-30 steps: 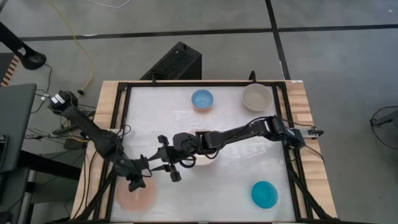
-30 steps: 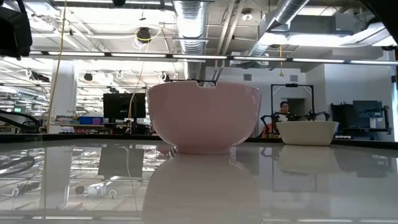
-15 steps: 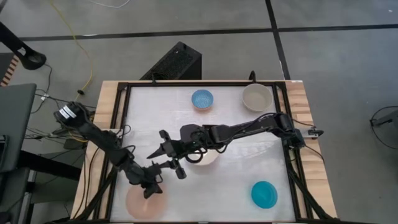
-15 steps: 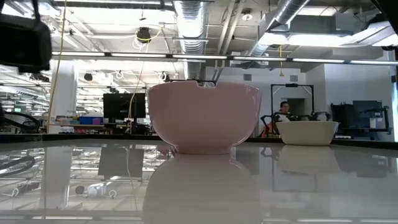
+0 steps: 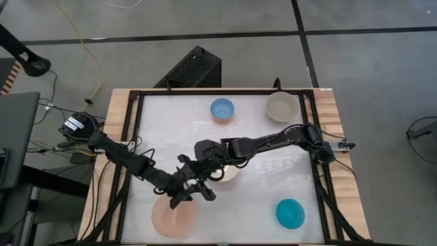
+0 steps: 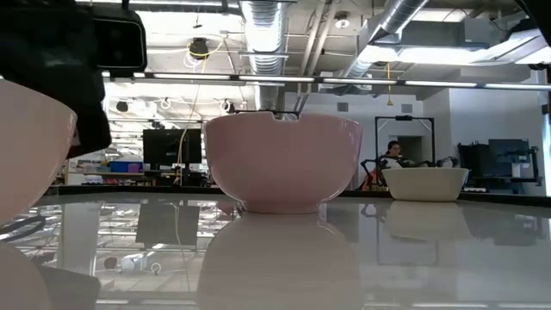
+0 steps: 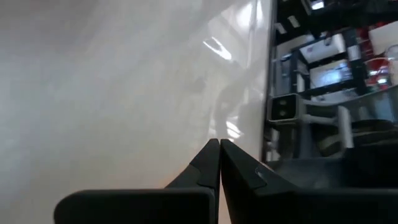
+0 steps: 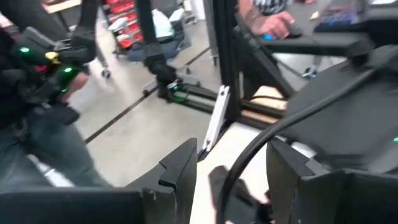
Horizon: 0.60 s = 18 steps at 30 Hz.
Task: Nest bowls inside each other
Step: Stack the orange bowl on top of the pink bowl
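The large orange-pink bowl point(image 5: 172, 219) is at the table's near edge, left of centre, and also shows at the left of the low view point(image 6: 30, 146). My left gripper point(image 5: 179, 199) is shut at this bowl's far rim; its wrist view shows its fingertips point(image 7: 219, 142) together. My right gripper point(image 5: 196, 179) hangs open above the table, just beyond the left one, with nothing between its fingers point(image 8: 180, 171). Under the right arm the large cream-white bowl point(image 5: 227, 174) stands on its base at the table's middle. My left gripper is shut at the far rim point(image 5: 177, 207) of the orange-pink bowl, slanting down from the table's left and far side. The gripper's own body hides the contact, so the kind of hold cannot be told. The bowl stays upright.
A small light blue bowl point(image 5: 222, 108) and a medium beige-grey bowl point(image 5: 282, 106) stand at the far edge. A small teal-blue bowl point(image 5: 290, 213) stands near the right corner. A black frame point(image 5: 321, 184) borders the table. A person point(image 6: 393, 151) shows far behind.
My left gripper has gone toward the table's right edge along the near side. The orange-pink bowl has moved with it, from the near left corner toward the middle of the near edge, staying upright.
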Motion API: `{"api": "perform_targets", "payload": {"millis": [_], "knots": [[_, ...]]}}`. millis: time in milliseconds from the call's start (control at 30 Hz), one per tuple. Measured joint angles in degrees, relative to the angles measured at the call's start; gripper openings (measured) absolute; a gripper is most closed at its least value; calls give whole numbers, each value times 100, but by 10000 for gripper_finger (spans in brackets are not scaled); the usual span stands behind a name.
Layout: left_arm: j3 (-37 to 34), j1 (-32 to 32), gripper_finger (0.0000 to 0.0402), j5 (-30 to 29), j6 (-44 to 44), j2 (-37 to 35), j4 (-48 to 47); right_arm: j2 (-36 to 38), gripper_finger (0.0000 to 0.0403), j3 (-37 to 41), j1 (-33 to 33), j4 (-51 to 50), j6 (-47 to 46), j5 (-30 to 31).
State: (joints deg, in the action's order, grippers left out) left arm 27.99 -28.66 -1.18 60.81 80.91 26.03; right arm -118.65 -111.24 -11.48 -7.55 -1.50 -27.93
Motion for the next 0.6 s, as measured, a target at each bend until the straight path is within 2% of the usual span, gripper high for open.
{"api": "perform_targets", "payload": {"millis": [400,600], "knots": [[8,587,0,47,-663,-519,-1611,16,142,0,-175,-139,31,100],[-1,734,0,19,-986,-1306,-2040,343,138,-5,-35,-1122,485,602]]}}
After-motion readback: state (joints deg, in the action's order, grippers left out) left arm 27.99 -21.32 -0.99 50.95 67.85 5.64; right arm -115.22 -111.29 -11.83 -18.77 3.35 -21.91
